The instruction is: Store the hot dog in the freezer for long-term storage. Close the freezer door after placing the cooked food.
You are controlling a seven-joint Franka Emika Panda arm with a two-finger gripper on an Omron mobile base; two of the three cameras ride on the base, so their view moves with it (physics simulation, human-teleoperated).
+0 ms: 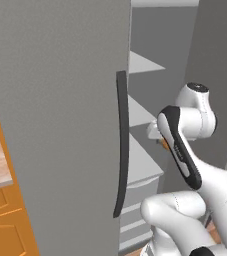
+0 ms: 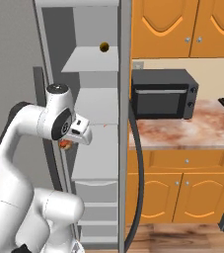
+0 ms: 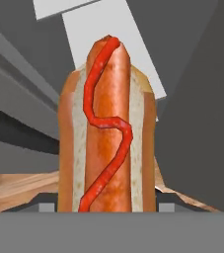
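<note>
Gripper (image 3: pixel 107 205) closed on the hot dog (image 3: pixel 106 128): in the hand view the bun stands upright between the two dark finger tips, sausage facing the camera with a wavy red sauce line running down its length. Bun sides tan-orange, sausage reddish-brown. Behind it in the same view, pale grey shelf surfaces and a darker grey wall; a strip of wood floor shows low on both sides. In the right base view the hand sits at the front edge of the freezer (image 2: pixel 96 64), level with the middle shelves, and a small patch of the hot dog (image 2: pixel 65 144) shows just under the white wrist. Freezer interior open to view: pale grey shelves stacked above, drawers below. A small round olive-yellow item (image 2: pixel 104 47) rests on the upper shelf, well above the hand. In the left base view the neighbouring fridge door (image 1: pixel 60 125) stands closed, its grey face taking up the left and centre of the frame, with the long dark vertical handle (image 1: pixel 121 145) along its right edge. The arm reaches past that edge toward the shelves; a sliver of orange shows at the wrist there. To the right of the fridge in the right base view, a black microwave (image 2: pixel 163 93) sits on a speckled counter (image 2: pixel 182 131) over orange cabinets (image 2: pixel 182 192).
</note>
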